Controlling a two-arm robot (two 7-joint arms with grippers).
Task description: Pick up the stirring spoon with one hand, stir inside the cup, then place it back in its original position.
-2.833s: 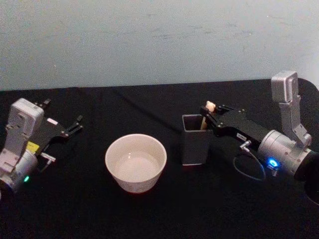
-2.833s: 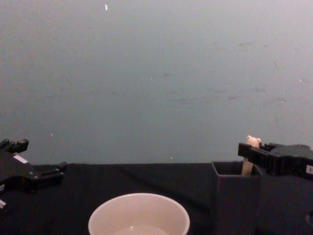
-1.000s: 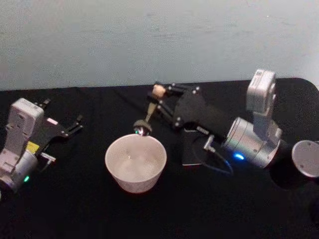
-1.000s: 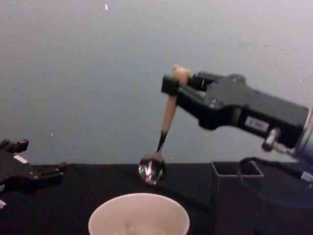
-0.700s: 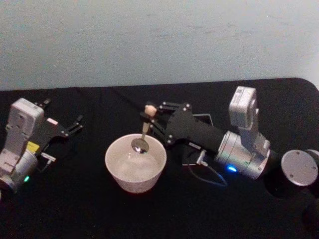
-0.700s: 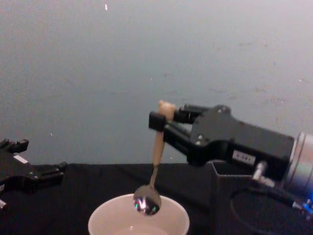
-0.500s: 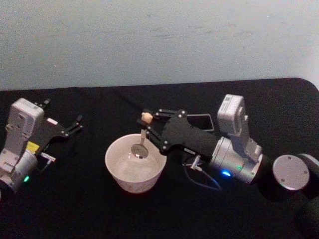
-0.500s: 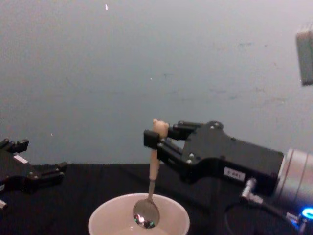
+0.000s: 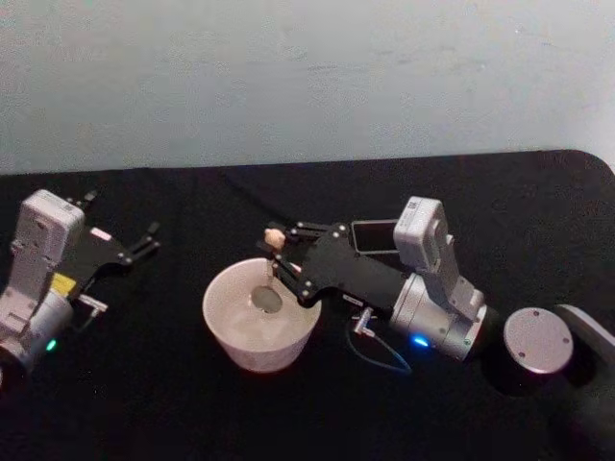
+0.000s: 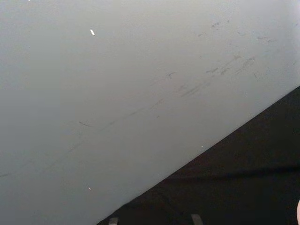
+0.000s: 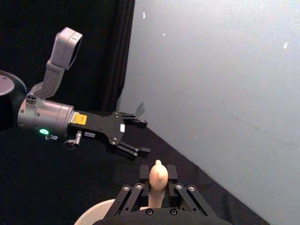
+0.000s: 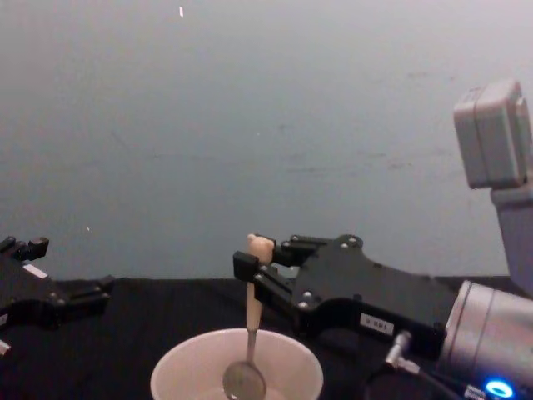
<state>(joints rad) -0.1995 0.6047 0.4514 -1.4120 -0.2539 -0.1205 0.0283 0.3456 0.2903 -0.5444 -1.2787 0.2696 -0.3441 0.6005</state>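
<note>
The wide cream-white cup (image 9: 252,348) stands mid-table on the black cloth; its rim (image 12: 179,365) also shows in the chest view. My right gripper (image 9: 281,252) reaches over the cup's far right rim and is shut on the stirring spoon's beige handle (image 12: 251,304), just under the bear head (image 9: 274,235). The spoon hangs nearly upright, with its shiny bowl (image 9: 265,300) down inside the cup. In the right wrist view the bear head (image 11: 158,176) sticks up between the right gripper's fingers (image 11: 144,172). My left gripper (image 9: 123,216) rests open at the table's left.
The dark grey square holder (image 9: 375,235) stands just behind the right gripper, right of the cup. The right arm's silver wrist (image 9: 437,317) and a round joint (image 9: 533,341) lie low over the table's right. A pale wall backs the table.
The right gripper carried the spoon out of the holder, leftward over the cup, then down; the spoon's bowl now sits lower inside the cup. The left arm has not moved.
</note>
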